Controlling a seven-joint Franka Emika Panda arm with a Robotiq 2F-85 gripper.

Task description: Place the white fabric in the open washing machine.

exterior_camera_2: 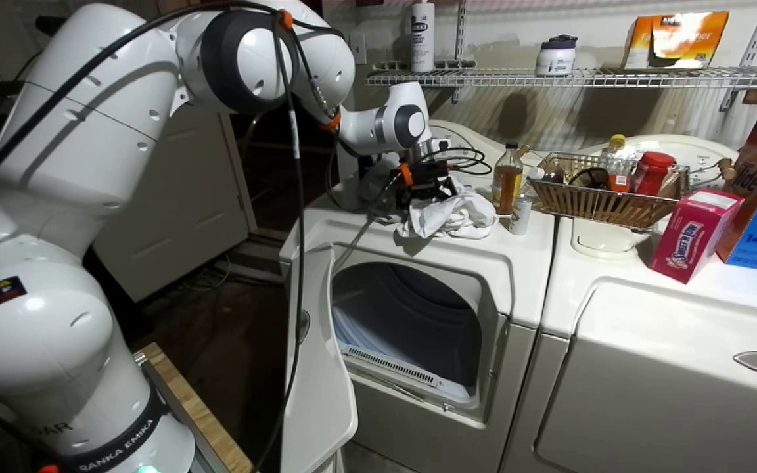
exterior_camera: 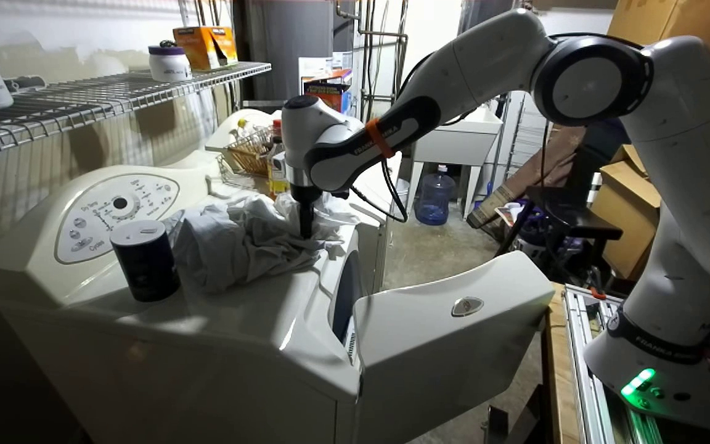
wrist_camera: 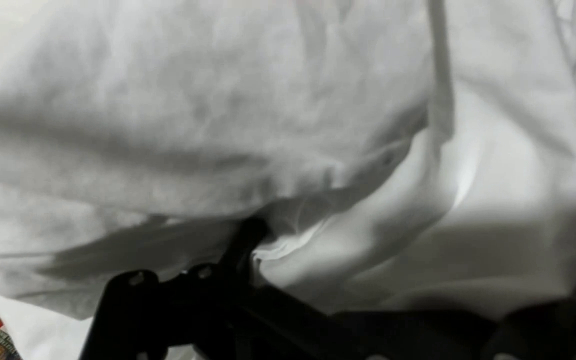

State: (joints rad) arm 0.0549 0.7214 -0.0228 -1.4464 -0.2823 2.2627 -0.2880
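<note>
The white fabric [exterior_camera: 225,246] lies crumpled on top of the washing machine [exterior_camera: 207,320]. It also shows in an exterior view [exterior_camera_2: 451,220] and fills most of the wrist view [wrist_camera: 208,115]. The machine's front opening [exterior_camera_2: 411,322] shows its dark drum, and its door [exterior_camera: 447,314] is swung out. My gripper [exterior_camera: 307,233] points down into the fabric near the machine's front edge. In an exterior view its jaws [exterior_camera_2: 428,197] look spread. In the wrist view the gripper [wrist_camera: 363,237] has one finger against the fabric, the other finger hidden by folds, and cloth between them.
A dark canister [exterior_camera: 148,268] stands beside the fabric. A bottle [exterior_camera_2: 507,180] and a small can [exterior_camera_2: 520,215] stand on its other side. A basket [exterior_camera_2: 605,211] and a pink box [exterior_camera_2: 694,233] sit on the neighbouring machine. A wire shelf [exterior_camera_2: 589,79] runs above.
</note>
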